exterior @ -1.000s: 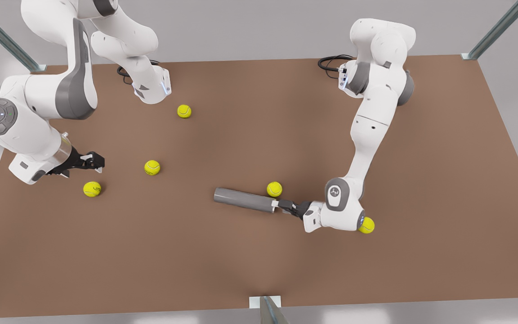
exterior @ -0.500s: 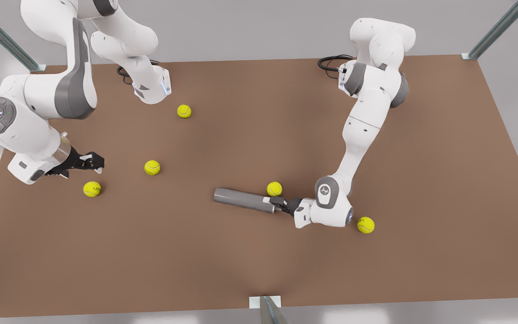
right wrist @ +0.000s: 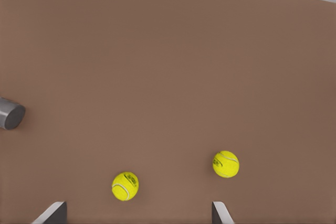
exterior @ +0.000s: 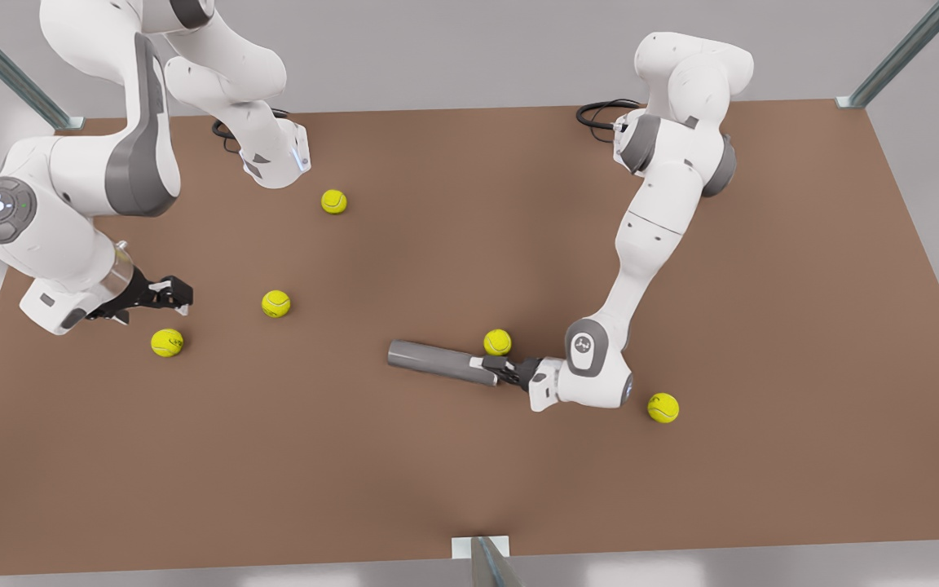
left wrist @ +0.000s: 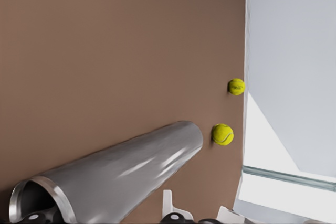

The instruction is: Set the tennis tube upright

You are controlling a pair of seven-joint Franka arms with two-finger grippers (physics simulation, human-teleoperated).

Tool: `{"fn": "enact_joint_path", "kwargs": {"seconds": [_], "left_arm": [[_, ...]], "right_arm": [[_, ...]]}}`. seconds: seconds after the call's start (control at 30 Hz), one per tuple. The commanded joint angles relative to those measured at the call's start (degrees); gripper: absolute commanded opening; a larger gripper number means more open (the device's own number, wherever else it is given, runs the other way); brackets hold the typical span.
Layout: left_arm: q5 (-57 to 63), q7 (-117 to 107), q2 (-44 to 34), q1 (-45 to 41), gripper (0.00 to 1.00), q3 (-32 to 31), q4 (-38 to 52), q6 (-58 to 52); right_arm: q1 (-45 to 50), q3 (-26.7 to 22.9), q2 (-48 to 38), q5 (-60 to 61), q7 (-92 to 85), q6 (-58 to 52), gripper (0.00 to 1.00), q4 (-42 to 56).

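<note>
Tennis tube (exterior: 441,363) lies flat on the desk (exterior: 437,489), near the middle, long axis running across the front view. Its open, silver-rimmed end points toward the front view's right. Not upright yet.

Left gripper (exterior: 500,372) is low at that open end, right at the rim. In the left wrist view the rim of the tube (left wrist: 131,174) sits hard against the camera's edge. I cannot tell whether the gripper has clamped the wall or is only lined up on it.

Right gripper (exterior: 176,292) waits at the front view's left, released, with its fingers (right wrist: 52,212) spread wide above two tennis balls.

Risks, as I judge them:
- The hold is on the very end of a long, smooth cylinder. When I tip it up, the weight of the far end may make it pivot or slip out.
- A thin rim gives little to bite on, and the tube could roll sideways.
- One tennis ball (exterior: 497,342) sits just beside the tube, on its far side near the grasped end. A swing could knock it, or it could end up under the base.
- A tube stood on its open rim may wobble when I release it.
</note>
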Motion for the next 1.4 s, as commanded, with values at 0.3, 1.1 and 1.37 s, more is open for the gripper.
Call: {"fn": "enact_joint_path", "kwargs": {"seconds": [0.3, 1.1, 1.37], "left_arm": [[-1.1, -0.7, -0.7, 0.7, 0.34, 0.0, 0.4, -0.8], [-1.3, -8.2, -6.8, 8.4, 0.21, -6.0, -2.1, -5.4], [-1.4, -19.0, -7.0, 10.3, 0.21, -5.5, 0.7, -9.5]], "right_arm": [[-0.8, 0.0, -1.4, 0.0, 0.2, -0.3, 1.00, -0.3], [-4.7, 7.3, -2.5, -0.8, 0.4, 0.7, 1.00, -0.2], [-4.9, 7.3, -1.5, -0.9, 0.1, 1.9, 1.00, 0.0]]}}
